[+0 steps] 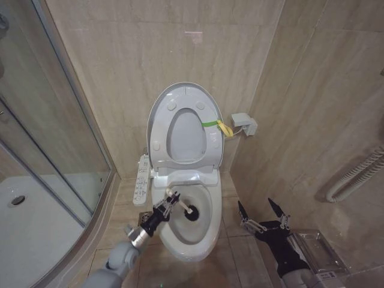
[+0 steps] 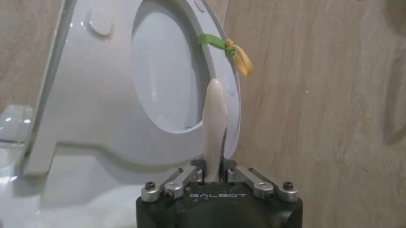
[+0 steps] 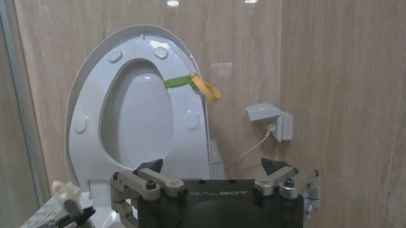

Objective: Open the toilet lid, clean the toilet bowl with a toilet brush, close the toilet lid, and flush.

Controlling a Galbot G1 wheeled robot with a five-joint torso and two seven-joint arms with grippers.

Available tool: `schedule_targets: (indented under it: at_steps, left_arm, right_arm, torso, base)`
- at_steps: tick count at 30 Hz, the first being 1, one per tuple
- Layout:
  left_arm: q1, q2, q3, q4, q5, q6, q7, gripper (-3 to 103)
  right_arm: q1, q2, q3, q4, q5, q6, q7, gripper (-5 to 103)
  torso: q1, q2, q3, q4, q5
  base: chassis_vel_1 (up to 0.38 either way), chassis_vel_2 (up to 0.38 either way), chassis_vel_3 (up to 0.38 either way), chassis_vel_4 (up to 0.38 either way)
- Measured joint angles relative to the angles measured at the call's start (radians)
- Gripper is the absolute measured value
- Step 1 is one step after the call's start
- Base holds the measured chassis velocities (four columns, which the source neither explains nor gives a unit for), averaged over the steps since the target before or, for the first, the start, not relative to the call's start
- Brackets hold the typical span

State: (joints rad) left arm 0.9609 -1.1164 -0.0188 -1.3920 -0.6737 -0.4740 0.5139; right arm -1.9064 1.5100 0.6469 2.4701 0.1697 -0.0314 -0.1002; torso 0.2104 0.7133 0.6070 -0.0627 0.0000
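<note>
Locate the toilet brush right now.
In the head view, the thin white-handled, black-bristled toilet brush is held by the left pincer, with its head down inside the white ceramic toilet bowl.

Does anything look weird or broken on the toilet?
Nothing looks broken or spilled. One odd thing: a yellow-green strap is tied on the side of the raised glossy white oval toilet lid. The left gripper holds the thin white toilet brush in the white ceramic toilet bowl. The right gripper waits open beside it.

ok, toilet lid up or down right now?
Up. The toilet lid stands raised against the wall, underside bumpers showing, while the left gripper holds the toilet brush in the toilet bowl.
</note>
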Motion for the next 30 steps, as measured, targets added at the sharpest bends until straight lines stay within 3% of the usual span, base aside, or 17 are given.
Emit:
schedule_targets:
  at_steps: [10,30]
  left_arm:
    - [-0.097,-0.035,0.078,0.067,-0.018,0.005,-0.001,16]
    - [-0.106,-0.125,0.114,0.165,0.014,-0.007,0.016,16]
  right_arm:
    - [0.000,0.000,0.000,0.000,0.000,0.000,0.000,100]
    - [0.000,0.000,0.000,0.000,0.000,0.000,0.000,100]
  torso:
    - [0.000,0.000,0.000,-0.0001,0.0000]
    - [0.000,0.000,0.000,0.0000,0.0002]
  base:
    - [0.000,0.000,0.000,0.000]
    - [0.000,0.000,0.000,0.000]
